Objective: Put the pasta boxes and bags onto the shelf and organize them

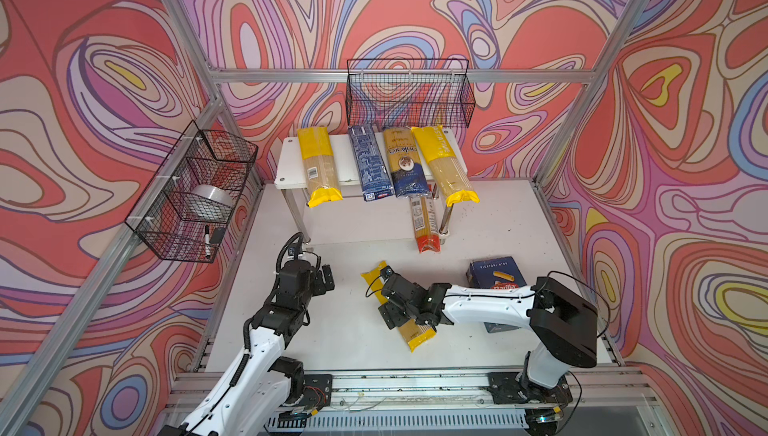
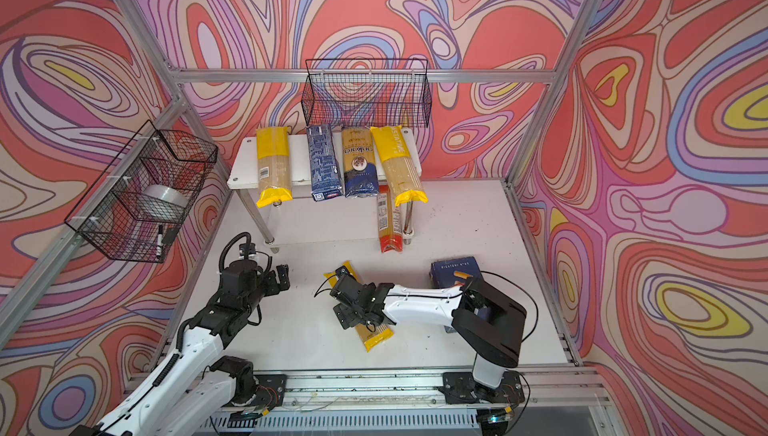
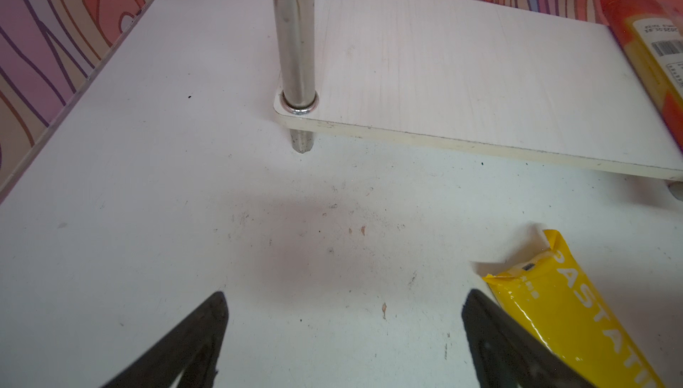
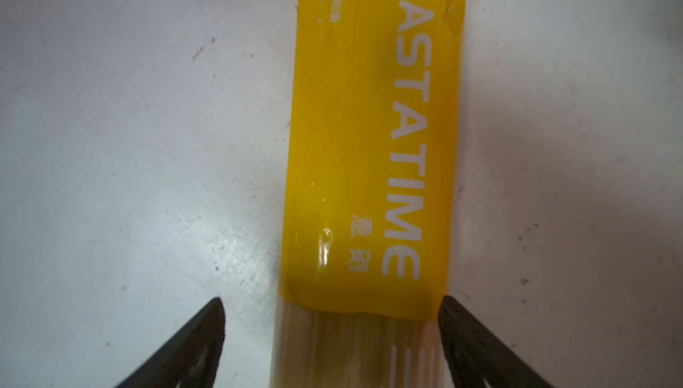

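Right tool (image 4: 332, 300) spread astride yellow "PASTATIME" packet (image 4: 369, 127), one finger (image 4: 466, 330) perhaps grazing it; left tool (image 3: 345, 293) spread too.

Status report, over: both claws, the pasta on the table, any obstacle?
Right claw open, astride yellow PASTATIME packet, no grip. Left claw open, empty, near shelf. Barilla rigatoni box on table, partly hidden by right arm.
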Robot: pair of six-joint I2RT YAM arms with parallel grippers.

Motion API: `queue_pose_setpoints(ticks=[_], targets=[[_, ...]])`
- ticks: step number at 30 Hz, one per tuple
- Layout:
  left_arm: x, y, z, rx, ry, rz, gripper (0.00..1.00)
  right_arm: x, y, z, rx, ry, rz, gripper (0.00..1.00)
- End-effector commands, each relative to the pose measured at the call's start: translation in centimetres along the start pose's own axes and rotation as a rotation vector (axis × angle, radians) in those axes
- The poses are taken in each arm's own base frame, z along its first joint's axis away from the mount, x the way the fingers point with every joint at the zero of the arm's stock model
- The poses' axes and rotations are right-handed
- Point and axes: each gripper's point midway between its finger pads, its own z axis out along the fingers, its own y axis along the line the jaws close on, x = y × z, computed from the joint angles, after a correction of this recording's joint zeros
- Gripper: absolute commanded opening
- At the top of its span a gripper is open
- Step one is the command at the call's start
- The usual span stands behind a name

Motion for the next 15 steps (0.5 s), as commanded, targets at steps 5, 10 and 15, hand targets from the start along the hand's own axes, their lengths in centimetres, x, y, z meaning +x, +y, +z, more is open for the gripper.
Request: queue_pose_setpoints(ticks=[5, 10, 15], targets=[[0.5, 0.7, 0.1, -0.028, 0.013, -0.006, 1.00, -0.2, -0.1, -0.3, -0.010, -0.017, -0.023, 0.90], [0.5, 0.7, 0.0, -0.027, 0.011, -0.008, 1.00, 0.2, -0.4, 0.5, 0.004, 0.017, -0.024, 0.70], [0.5, 0.7, 0.0, -0.027, 0.012, -0.008, 1.00, 0.5, -0.7, 1.6, 0.034, 0.057, -0.020, 0.51]])
